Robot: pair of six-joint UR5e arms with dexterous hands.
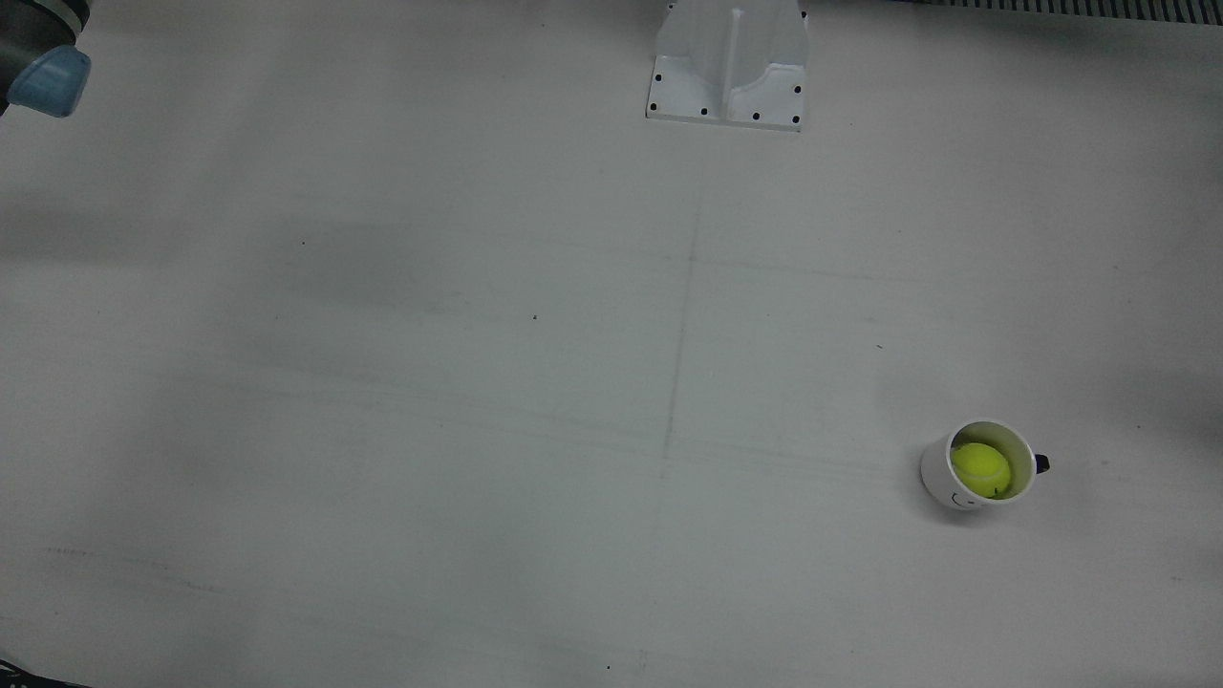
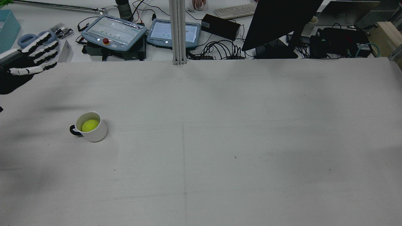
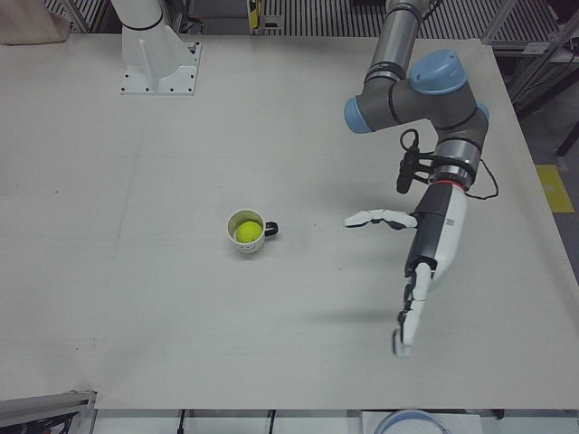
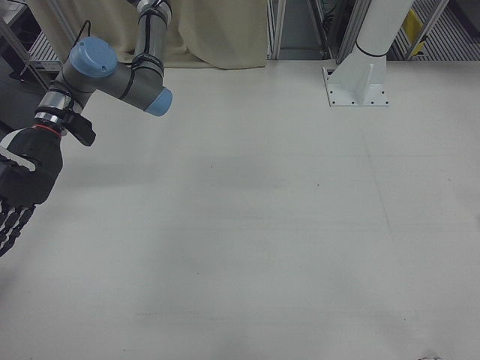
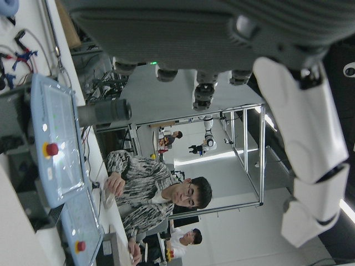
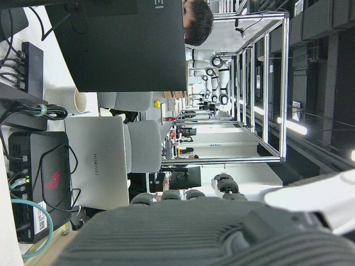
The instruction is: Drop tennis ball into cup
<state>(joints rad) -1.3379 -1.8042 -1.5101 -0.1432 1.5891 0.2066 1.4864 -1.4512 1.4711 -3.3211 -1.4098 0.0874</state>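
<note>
The fuzzy yellow-green tennis ball (image 1: 980,466) sits inside the white ceramic cup with a dark handle (image 1: 941,475), resting on the cup's floor. The cup stands upright on the pale grey counter (image 1: 478,382), at the lower right of the front view and at the left of the rear view.

In the left-front view the left hand (image 3: 430,253), white and black, hangs at the right of the frame, well apart from the cup and above the counter; its fingers (image 3: 404,321) are stretched out straight and spread, holding nothing.

The right hand (image 4: 21,184) shows at the left edge of the right-front view, dark, with its fingers (image 4: 11,221) extended and apart, empty too.

A white arm pedestal (image 1: 731,62) is bolted at the top of the front view.
</note>
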